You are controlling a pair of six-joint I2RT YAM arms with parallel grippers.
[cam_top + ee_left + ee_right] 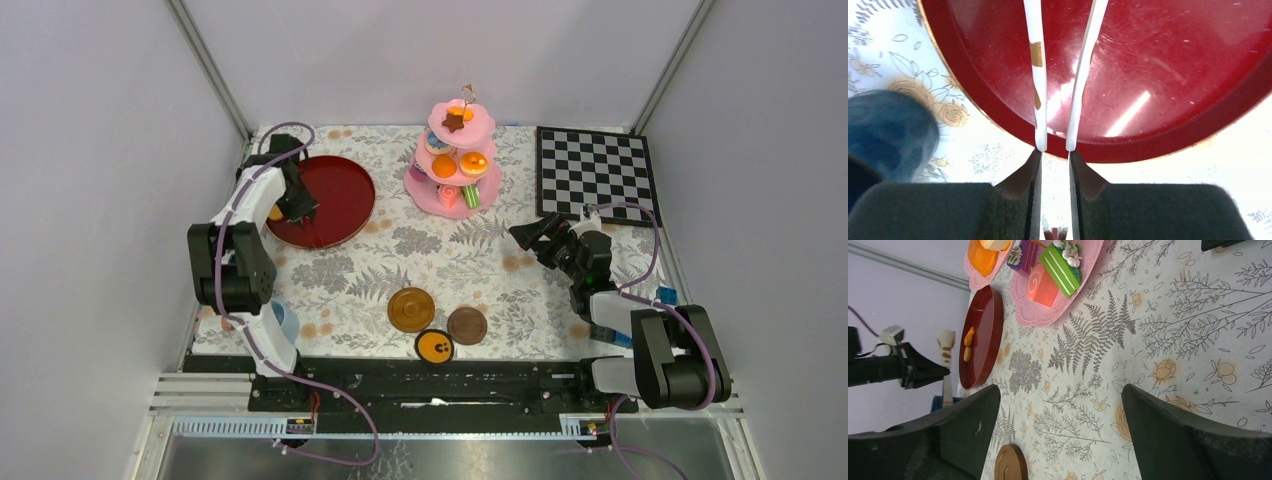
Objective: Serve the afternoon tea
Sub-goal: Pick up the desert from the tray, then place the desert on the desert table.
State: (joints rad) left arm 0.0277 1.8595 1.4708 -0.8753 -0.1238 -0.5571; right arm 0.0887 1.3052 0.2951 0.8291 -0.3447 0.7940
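- Cake stand [415, 186] is standing at the far middle of the tablecloth, with three pink tiers. The star biscuit [454, 121] is sitting on the top tier, an orange pastry [473, 161] on the middle one, and a green slice [470, 195] and pink roll [447, 194] on the bottom one.
- Left gripper [1055, 151] is hanging over the left side of the red tray [345, 190]. Its jaws are squeezed nearly together, pinching the ends of two thin white strips [1039, 75] with brown marks; cannot tell what the strips are.
- Small orange pieces [969, 336] are lying in the tray by its rim.
- Right gripper [1060, 390] is hovering above bare tablecloth to the right of the stand, jaws spread wide and gripping nothing.
- Two brown saucers [411, 309] are lying near the front edge, close together, with an orange-faced disc [435, 346] just beside them.
- Light-blue cup [284, 322] is sitting by the left arm's base.
- Chessboard [595, 172] is lying in the far right corner.
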